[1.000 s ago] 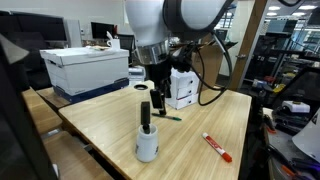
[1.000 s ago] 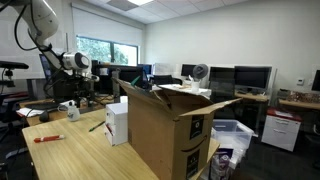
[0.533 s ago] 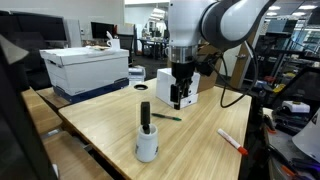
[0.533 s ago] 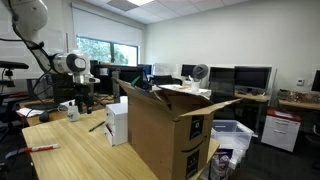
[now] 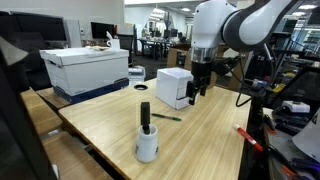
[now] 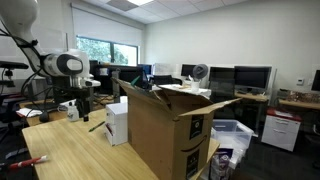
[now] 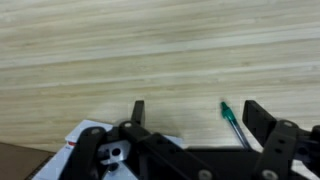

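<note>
My gripper hangs open and empty above the wooden table, just beside a white box. In the wrist view the gripper has its two dark fingers wide apart over bare wood. A green pen lies on the table between them, nearer one finger and touching neither. The same green pen shows in an exterior view, lying between the white box and a white cup that holds an upright black marker. The gripper is small and far off in an exterior view.
A red marker lies at the table's edge. A white bin with a blue base stands at the table's far side. A large open cardboard box fills the near side in an exterior view, with the white box beside it.
The arm has swung sideways along the front of the white box. The red marker has shifted towards the table's edge. The jaws stayed open.
</note>
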Available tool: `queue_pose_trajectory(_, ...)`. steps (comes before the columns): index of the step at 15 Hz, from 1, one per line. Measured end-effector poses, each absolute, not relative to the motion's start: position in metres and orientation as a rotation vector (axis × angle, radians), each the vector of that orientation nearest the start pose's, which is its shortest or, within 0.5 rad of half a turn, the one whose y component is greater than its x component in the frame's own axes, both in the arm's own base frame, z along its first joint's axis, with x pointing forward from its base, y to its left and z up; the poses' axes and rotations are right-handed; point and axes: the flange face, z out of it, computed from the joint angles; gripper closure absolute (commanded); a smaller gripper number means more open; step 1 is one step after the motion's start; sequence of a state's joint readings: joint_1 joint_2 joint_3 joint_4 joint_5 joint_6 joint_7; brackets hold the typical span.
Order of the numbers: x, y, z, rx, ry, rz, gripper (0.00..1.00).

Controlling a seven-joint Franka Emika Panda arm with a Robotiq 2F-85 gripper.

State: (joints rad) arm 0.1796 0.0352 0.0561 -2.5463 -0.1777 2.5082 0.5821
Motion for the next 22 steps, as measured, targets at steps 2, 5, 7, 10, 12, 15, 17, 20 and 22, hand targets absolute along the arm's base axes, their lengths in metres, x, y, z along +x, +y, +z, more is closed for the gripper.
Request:
queue_pose_trajectory(2,0.427,0.093,0.245,-3.237,0.379,0.067,0.00)
queue_pose_trajectory(5,0.419,0.087,0.237,-3.212,0.419,0.098,0.00)
queue_pose_trajectory(7,0.417,0.091,0.233,-3.190,0.399,0.104,0.00)
queue_pose_trajectory(10,0.419,0.100,0.229,-3.159,0.302,0.099,0.00)
queue_pose_trajectory(12,0.422,0.106,0.225,-3.143,0.172,0.089,0.00)
queue_pose_trajectory(15,0.429,0.117,0.216,-3.109,-0.125,0.102,0.00)
queue_pose_trajectory(17,0.433,0.124,0.210,-3.092,-0.272,0.111,0.01)
queue_pose_trajectory(20,0.442,0.132,0.202,-3.075,-0.373,0.120,0.04)
queue_pose_trajectory(22,0.451,0.137,0.195,-3.074,-0.405,0.126,0.05)
